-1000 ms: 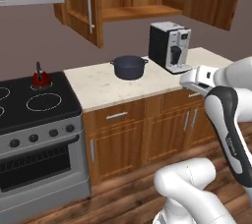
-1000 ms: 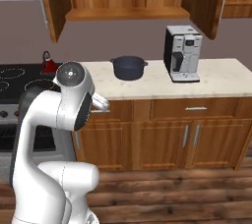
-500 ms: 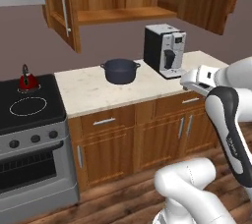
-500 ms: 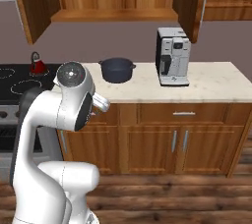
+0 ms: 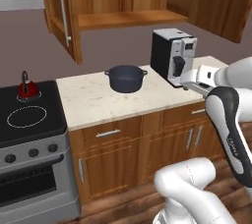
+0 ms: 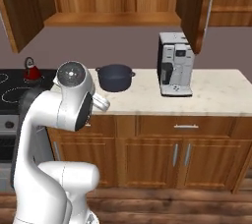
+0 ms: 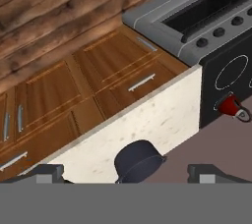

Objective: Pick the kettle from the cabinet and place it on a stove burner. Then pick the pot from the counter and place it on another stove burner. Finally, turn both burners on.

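Observation:
The red kettle (image 5: pixel 28 89) stands at the back of the black cooktop, behind a white burner circle (image 5: pixel 27 116); it also shows in the right base view (image 6: pixel 32 71) and the hand view (image 7: pixel 230 105). The dark pot (image 5: pixel 126 77) (image 6: pixel 114 77) sits lidless on the beige counter (image 5: pixel 98 102). Above it the wood cabinet (image 5: pixel 128 19) hangs with its door (image 5: pixel 63 16) swung open. My gripper (image 7: pixel 127 173) is open and holds nothing; the pot (image 7: pixel 138 161) lies ahead between the tips. The white hand (image 5: pixel 197 78) hovers at counter height in front of the counter's right part.
A black and silver coffee machine (image 5: pixel 172 56) (image 6: pixel 174 70) stands on the counter right of the pot. The oven front with black knobs (image 5: pixel 32 153) sits left of the wood drawers (image 5: pixel 108 133). A second open cabinet door (image 6: pixel 197 7) hangs above the coffee machine.
The whole picture has shifted: the base has driven, and stove, counter and cabinet sit further left and lower in both base views. Kettle and pot keep their places; the arm holds its pose.

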Tool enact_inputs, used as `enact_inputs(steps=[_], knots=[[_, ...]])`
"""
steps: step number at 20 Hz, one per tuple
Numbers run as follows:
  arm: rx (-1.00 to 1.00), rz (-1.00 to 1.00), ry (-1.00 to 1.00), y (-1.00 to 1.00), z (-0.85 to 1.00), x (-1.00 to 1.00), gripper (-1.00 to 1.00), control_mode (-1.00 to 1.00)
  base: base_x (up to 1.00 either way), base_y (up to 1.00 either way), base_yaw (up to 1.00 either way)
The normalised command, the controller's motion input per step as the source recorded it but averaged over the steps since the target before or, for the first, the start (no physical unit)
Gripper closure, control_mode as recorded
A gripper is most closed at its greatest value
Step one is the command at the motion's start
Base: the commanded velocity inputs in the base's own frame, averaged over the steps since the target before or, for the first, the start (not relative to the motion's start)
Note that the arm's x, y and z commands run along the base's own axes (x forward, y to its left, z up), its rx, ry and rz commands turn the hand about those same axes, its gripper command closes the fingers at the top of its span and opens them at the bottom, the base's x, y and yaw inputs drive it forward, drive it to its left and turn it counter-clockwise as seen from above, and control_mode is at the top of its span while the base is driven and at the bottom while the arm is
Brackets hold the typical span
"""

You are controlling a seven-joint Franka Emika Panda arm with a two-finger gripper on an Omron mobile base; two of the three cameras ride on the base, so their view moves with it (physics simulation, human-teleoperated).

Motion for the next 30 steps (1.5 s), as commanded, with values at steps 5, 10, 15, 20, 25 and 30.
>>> enact_inputs(steps=[5,10,15,20,25,30], knots=[[0.00,0.00,0.00,0.00,0.00,0.00,-1.00,1.00,0.69,0.00,0.01],[0.00,0.00,0.00,0.00,0.00,0.00,-1.00,1.00,0.64,0.00,0.02],[0.00,0.00,0.00,0.00,0.00,0.00,-1.00,1.00,0.53,0.00,0.03],[0.00,0.00,0.00,0.00,0.00,0.00,-1.00,1.00,0.47,-0.03,0.04],[0.00,0.00,0.00,0.00,0.00,0.00,-1.00,-1.00,0.12,-0.02,0.02],[0.00,0.00,0.00,0.00,-0.08,0.03,-1.00,-1.00,0.00,0.00,0.00]])
